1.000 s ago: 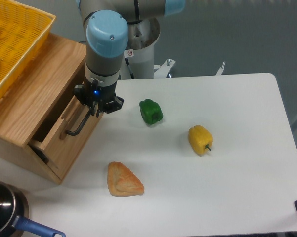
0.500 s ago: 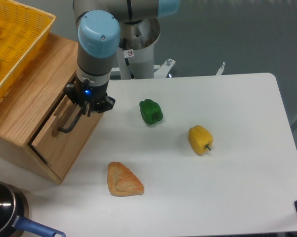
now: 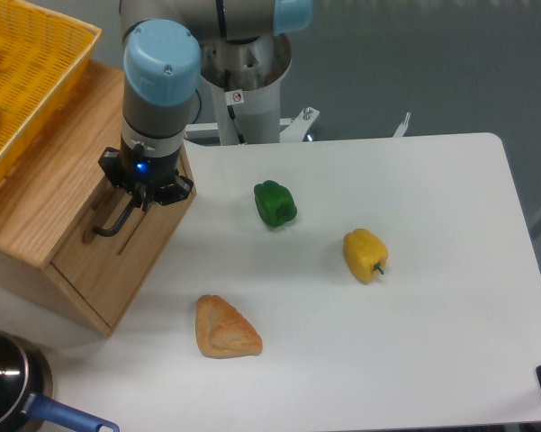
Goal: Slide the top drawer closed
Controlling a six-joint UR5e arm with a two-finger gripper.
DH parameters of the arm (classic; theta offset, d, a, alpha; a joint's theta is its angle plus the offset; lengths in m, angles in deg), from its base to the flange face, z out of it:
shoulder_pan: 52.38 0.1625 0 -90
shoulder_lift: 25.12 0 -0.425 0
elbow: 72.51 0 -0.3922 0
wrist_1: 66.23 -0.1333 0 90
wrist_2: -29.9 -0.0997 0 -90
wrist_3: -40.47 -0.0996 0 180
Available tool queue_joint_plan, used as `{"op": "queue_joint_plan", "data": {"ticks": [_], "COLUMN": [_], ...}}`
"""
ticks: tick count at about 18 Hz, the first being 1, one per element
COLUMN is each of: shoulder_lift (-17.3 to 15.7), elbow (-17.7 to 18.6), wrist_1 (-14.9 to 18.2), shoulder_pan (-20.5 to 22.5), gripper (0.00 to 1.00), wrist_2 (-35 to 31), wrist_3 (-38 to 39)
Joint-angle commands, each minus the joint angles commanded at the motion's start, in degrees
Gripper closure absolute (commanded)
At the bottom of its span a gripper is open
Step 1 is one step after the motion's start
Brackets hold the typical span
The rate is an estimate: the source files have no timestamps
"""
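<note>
the top drawer, seen pulled out a second earlier, was found pushed flush into the cabinet at the table's left. the gripper was pressed at its black handle; finger spread could not be told. counted: one green pepper, one yellow pepper, one pastry.

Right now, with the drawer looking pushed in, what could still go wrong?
1. The tool sits right at the handle of the drawer, which looks flush with the cabinet. More pushing could strain the handle or shove the cabinet.
2. The basket rests on the cabinet top, so a shove might shift it.
3. Pulling back while the tool is hooked on the handle could reopen the drawer.
</note>
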Motion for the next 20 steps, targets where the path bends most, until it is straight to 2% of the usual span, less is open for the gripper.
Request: {"op": "queue_joint_plan", "data": {"ticks": [9,14,15,17,18,20], "shoulder_lift": [0.09,-0.17,-0.18,-0.26,-0.26,-0.18], "elbow": [0.0,-0.09,-0.17,-0.44,-0.61,-0.88], "wrist_1": [-0.09,-0.17,-0.18,-0.53,-0.61,-0.88], "shoulder_pan": [-0.35,1.31,2.19,4.3,5.61,8.34], "gripper": [0.76,0.5,0.49,0.38,0.3,0.04], "wrist_2": [0.09,-0.44,-0.53,-0.79,-0.97,-2.45], "wrist_3": [-0.09,-0.7,-0.79,-0.97,-1.31,-4.38]}}
